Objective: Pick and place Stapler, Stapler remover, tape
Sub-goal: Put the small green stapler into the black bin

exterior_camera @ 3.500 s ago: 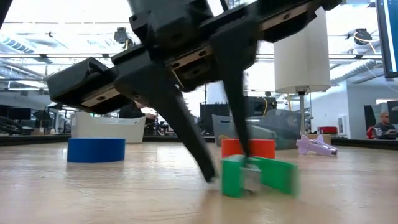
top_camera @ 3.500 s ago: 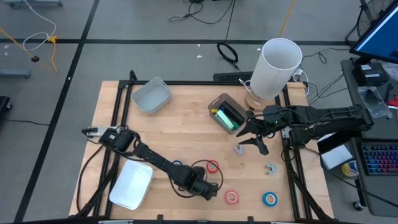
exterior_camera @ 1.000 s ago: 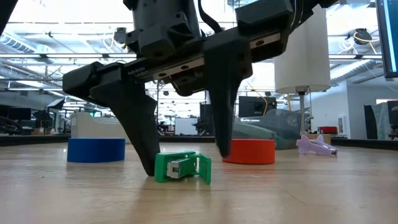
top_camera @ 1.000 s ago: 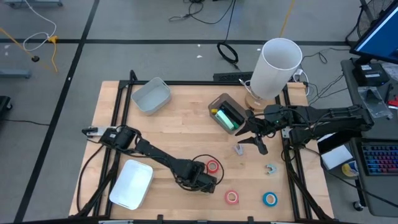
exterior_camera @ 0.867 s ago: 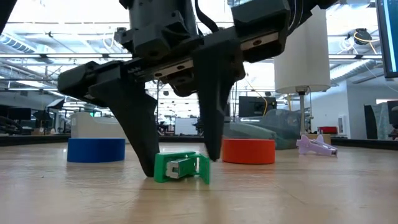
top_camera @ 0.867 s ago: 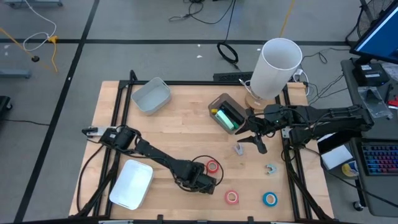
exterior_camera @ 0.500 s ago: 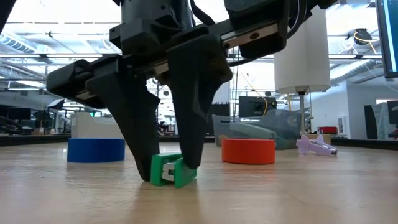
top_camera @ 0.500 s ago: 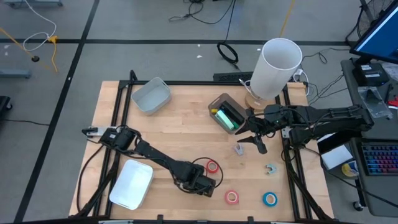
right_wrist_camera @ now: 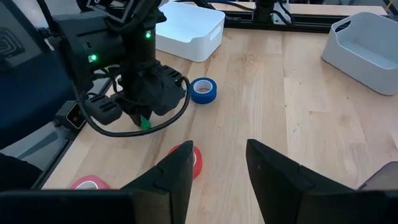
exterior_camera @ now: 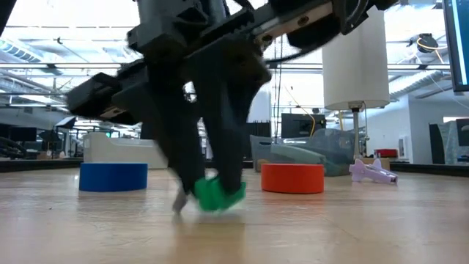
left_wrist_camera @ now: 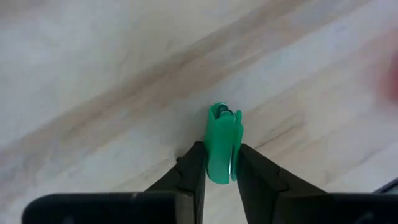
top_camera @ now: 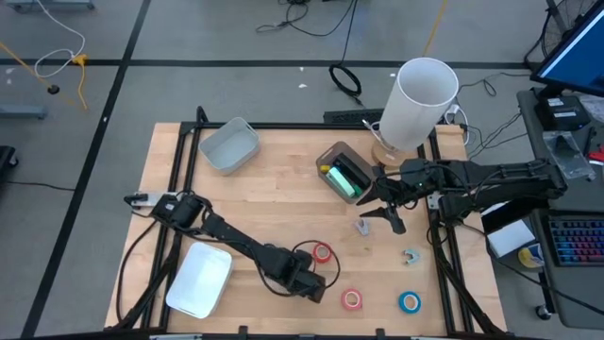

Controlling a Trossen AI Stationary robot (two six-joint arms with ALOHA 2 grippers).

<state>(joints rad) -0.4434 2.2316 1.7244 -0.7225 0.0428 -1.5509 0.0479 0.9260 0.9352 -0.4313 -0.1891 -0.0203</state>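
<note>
1. I see a small green stapler remover pinched between the left gripper's two dark fingers; the fingers are closed tight against its sides.
2. In the low view the green piece sits at the fingertips just above the wooden table, and I cannot tell whether it touches the surface.
3. From above, the left gripper is near the front edge of the table, towards the middle, with its arm stretching back to the left side.
4. A red tape roll lies just beside that gripper, on its right and slightly farther back; a blue tape roll sits close to the gripper on the other side, mostly hidden by the arm in the high view.
5. Another red tape roll lies at the front edge, and a second blue roll lies farther right along the same edge.
6. A white tray sits at the front left, a grey bin at the back left.
7. A small purple piece and a grey-green piece lie on the right half.
8. The right gripper hangs over the right middle of the table beside an open box with green contents; its fingers are spread apart and hold nothing.
9. A white lamp stands at the back right.
</note>
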